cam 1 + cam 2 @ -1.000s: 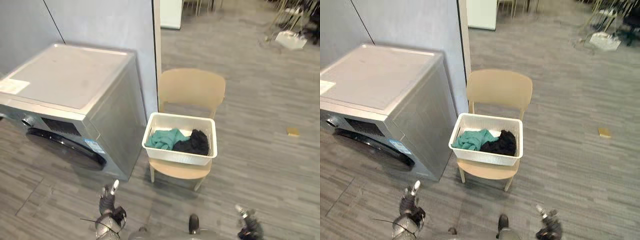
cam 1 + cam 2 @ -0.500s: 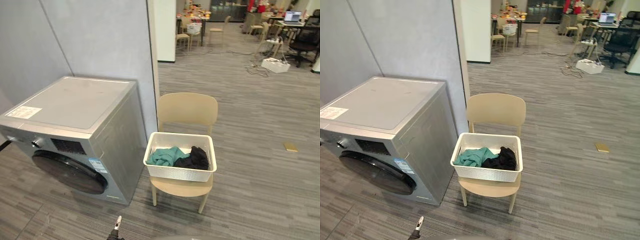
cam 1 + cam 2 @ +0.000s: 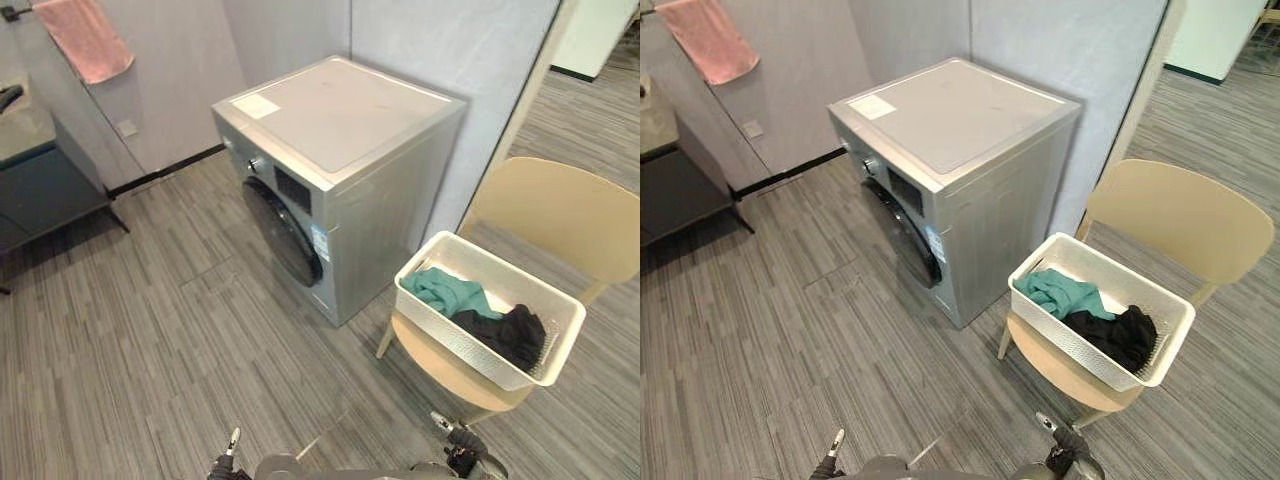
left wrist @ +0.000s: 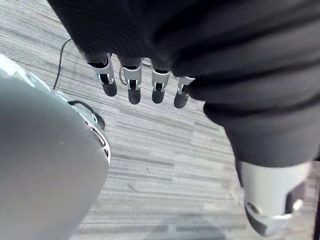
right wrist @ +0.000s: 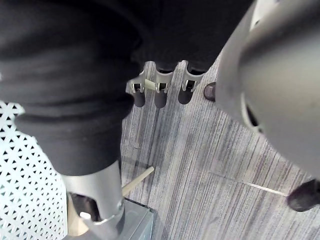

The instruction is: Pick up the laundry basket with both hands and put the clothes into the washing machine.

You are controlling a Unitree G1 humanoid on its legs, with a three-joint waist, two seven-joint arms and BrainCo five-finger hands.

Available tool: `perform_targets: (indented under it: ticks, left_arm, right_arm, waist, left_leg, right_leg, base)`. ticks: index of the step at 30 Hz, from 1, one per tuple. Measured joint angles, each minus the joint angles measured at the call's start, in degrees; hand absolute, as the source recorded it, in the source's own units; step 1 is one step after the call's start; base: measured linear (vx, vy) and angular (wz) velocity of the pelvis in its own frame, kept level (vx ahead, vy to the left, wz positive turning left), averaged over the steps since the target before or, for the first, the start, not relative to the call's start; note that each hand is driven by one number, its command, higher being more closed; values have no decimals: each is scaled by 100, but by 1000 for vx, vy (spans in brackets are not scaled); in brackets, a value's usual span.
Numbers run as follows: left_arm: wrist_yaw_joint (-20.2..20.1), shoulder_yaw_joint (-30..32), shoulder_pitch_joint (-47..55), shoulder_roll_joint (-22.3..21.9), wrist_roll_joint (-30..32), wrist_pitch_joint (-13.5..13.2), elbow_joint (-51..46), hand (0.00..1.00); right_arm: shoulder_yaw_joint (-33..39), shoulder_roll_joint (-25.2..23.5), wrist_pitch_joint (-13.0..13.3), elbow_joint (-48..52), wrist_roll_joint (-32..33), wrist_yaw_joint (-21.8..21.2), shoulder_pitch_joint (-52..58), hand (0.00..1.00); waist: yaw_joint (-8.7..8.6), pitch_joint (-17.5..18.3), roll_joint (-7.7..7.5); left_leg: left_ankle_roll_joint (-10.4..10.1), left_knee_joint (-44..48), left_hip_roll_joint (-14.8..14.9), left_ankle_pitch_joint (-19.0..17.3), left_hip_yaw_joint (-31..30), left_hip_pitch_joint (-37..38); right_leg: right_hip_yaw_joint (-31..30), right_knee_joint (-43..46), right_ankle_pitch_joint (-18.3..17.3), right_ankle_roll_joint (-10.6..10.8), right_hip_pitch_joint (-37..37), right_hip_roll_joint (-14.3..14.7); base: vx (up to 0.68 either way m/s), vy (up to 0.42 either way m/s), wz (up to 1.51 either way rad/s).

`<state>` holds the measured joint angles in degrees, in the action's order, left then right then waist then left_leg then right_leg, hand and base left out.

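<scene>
We open on the grey washing machine [image 3: 340,170], standing against the wall panel, its dark round door [image 3: 285,232] closed and facing out over the striped floor. Off to the left we catch a dark cabinet [image 3: 45,185], and above it a pink towel [image 3: 88,36] hangs on the wall. Just to the right of the machine is the beige chair [image 3: 560,210], and on its seat sits the white perforated laundry basket [image 3: 458,343], untouched, with neither hand near it. Inside we've got the clothes: a teal garment [image 3: 447,293] bunched at the end nearer the machine, a black garment [image 3: 510,335] heaped at the far end, the two touching in the middle. And now the hands: the left hand [image 4: 133,84] hangs over bare floor, fingers straight and loose, holding nothing. The right hand [image 5: 161,91] is likewise released, fingers dangling empty, low beside the chair and well short of the basket.
</scene>
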<state>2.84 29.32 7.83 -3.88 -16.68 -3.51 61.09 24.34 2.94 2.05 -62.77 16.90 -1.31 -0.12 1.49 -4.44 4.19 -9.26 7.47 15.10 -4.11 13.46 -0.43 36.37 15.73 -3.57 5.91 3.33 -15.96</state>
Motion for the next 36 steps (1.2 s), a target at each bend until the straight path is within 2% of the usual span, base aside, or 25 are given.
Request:
perform_targets:
  ticks: [1,3,4,7,9,10,11,12,13,14,15,16,17,18,19,20,21,24,27,29,31,32,33,34,36]
  left_arm:
    - [4,-94,-30,119,10,28,77,0]
    - [5,-341,-45,363,8,47,81,0]
    - [6,-544,-55,437,4,44,77,0]
    - [-14,-982,-236,575,1,25,66,0]
    - [-18,-1192,-292,567,3,-30,19,0]
    - [-16,-1323,-276,530,7,-54,23,0]
    - [-14,-1384,-260,512,9,-55,20,0]
    - [-21,-1422,-239,508,21,-65,-1,0]
    - [-17,-1405,-214,576,74,-58,16,0]
    - [-20,-1395,-218,650,157,-54,17,0]
    - [-26,-1383,-246,767,345,-49,16,0]
    - [-26,-1337,-258,785,430,-31,18,0]
    - [-27,-1321,-295,730,619,30,24,0]
    - [-29,-1294,-352,668,691,57,25,0]
    - [-34,-1177,-543,628,855,66,39,0]
    - [-35,-1089,-626,542,871,79,44,0]
    - [-38,-1036,-701,448,889,78,44,0]
    - [-56,-786,-887,342,893,84,36,0]
    - [-75,-642,-866,278,887,84,21,0]
    - [-151,-642,-755,233,838,84,-33,0]
    - [-160,-595,-667,94,839,83,-226,0]
    - [-161,-585,-651,82,839,83,-256,0]
    - [-153,-496,-583,56,846,96,-256,0]
    - [-131,-465,-514,73,846,111,-257,0]
    - [-117,-468,-459,117,845,118,-259,0]
  right_arm:
    - [-4,-63,-25,-159,-35,-8,-88,0]
    - [-80,-154,-49,-283,-81,-13,-78,0]
    - [-126,-143,-89,-349,-129,-11,-58,0]
    - [-275,-102,-104,-330,-180,-13,-65,0]
    - [-372,-62,-108,-268,-235,-5,-49,0]
    - [-442,-19,-124,-156,-294,-5,-19,0]
    - [-470,-16,-123,-83,-299,-11,11,0]
    - [-482,-63,-124,49,-289,-18,70,0]
    - [-528,-208,-115,167,-277,-38,89,0]
    - [-587,-299,-101,207,-228,-63,89,0]
    - [-647,-465,-76,227,-36,-112,90,0]
    - [-647,-567,-63,227,81,-128,95,0]
    - [-647,-604,-5,246,195,-128,110,0]
    - [-643,-590,22,254,268,-126,135,0]
    - [-595,-519,37,304,344,-127,225,0]
    - [-506,-467,38,304,342,-127,247,0]
    - [-335,-450,39,304,343,-116,306,0]
    - [-103,-351,15,295,369,-3,406,0]
    - [-54,-422,18,337,403,2,374,0]
    - [-77,-512,20,360,405,0,258,0]
    - [-316,-519,27,662,411,-12,167,0]
    - [-399,-513,23,750,450,-10,151,0]
    - [-593,-502,19,916,509,-6,108,0]
    - [-873,-503,25,1117,514,4,25,0]
    - [-1279,-501,20,1698,508,47,-79,0]
  waist:
    - [-42,16,-148]
    - [-37,-30,-299]
    - [-28,34,-435]
    - [2,109,-509]
    - [-2,129,-451]
    - [-33,144,-322]
    - [-43,147,-278]
    - [-18,182,-129]
    - [-16,194,-168]
    - [-25,224,-242]
    - [-34,218,-427]
    - [-42,193,-542]
    - [-85,181,-599]
    - [-94,186,-622]
    - [-95,197,-681]
    - [-96,227,-727]
    - [-82,274,-652]
    - [-222,301,-540]
    - [-202,353,-668]
    - [-156,376,-691]
    - [-62,296,-406]
    - [-22,268,-319]
    - [43,262,-204]
    - [135,235,-184]
    - [184,221,-144]
  left_leg:
    - [-29,-272,-164,70,-61,53]
    - [12,-255,-423,46,-120,25]
    - [133,-137,-583,-31,-200,-59]
    - [430,234,-984,-245,-425,-504]
    - [591,327,-1182,-383,-677,-688]
    - [642,355,-1271,-438,-924,-704]
    - [675,361,-1303,-438,-1036,-680]
    - [762,372,-1235,-407,-1236,-588]
    - [812,357,-1105,-412,-1415,-566]
    - [820,299,-1090,-386,-1504,-559]
    - [805,146,-1096,-338,-1630,-463]
    - [799,52,-1103,-336,-1697,-343]
    - [781,-33,-1108,-348,-1787,-228]
    - [770,-77,-1124,-355,-1824,-182]
    - [700,-60,-1234,-415,-1978,-217]
    - [630,-54,-1240,-395,-1971,-224]
    - [565,-13,-1211,-349,-1871,-207]
    - [576,33,-1138,-341,-1819,-102]
    - [573,174,-1084,-343,-1761,120]
    - [545,728,-1065,-360,-1696,21]
    - [240,2949,-892,-380,-1757,-896]
    - [-14,3527,-891,-222,-1789,-1138]
    - [-342,4417,-811,380,-1811,-1533]
    - [-209,5074,-796,394,-1681,-1896]
    - [330,5268,-644,-157,-1434,-2303]
  right_leg:
    - [-137,-303,299,19,-26,7]
    - [-349,-607,481,148,-147,-99]
    - [-344,-756,606,218,-231,-222]
    - [-310,-837,813,266,-195,-611]
    - [-383,-709,913,131,-196,-825]
    - [-765,-433,1067,-227,-182,-860]
    - [-1133,-225,1143,-498,-128,-815]
    - [-2255,286,1088,-628,132,-582]
    - [-3245,781,409,-359,318,-51]
    - [-3530,981,87,-331,418,233]
    - [-3743,1171,-363,-322,533,700]
    - [-3820,1185,-618,-323,581,1016]
    - [-3840,1055,-806,-325,653,1432]
    - [-3858,884,-835,-326,695,1629]
    - [-3862,348,-878,-681,593,1813]
    - [-3719,228,-853,-626,518,1805]
    - [-3573,142,-790,-697,468,1789]
    - [-3335,85,-795,-690,93,1834]
    - [-3348,59,-791,-690,-275,1886]
    - [-3392,179,-693,-600,-368,1889]
    - [-3505,359,-488,-530,-447,2083]
    - [-3497,335,-489,-532,-544,2120]
    - [-3585,201,-500,-550,-776,2142]
    - [-3893,91,-567,-663,-956,2074]
    - [-4309,-115,-687,-825,-1018,1904]
  base:
    - [56,248,28]
    - [51,249,30]
    - [8,223,40]
    - [-7,234,49]
    - [-12,195,79]
    - [37,180,82]
    - [96,254,95]
    - [138,171,77]
    - [133,92,72]
    - [143,-70,70]
    - [101,-104,57]
    - [139,-157,57]
    - [101,-143,40]
    - [148,-219,59]
    - [139,-174,57]
    - [219,-131,63]
    - [215,-38,66]
    - [270,-84,58]
    - [243,-43,34]
    - [176,-22,23]
    - [143,-18,11]
    - [77,-4,-18]
    - [98,31,-65]
    - [118,47,-82]
    - [170,100,-116]
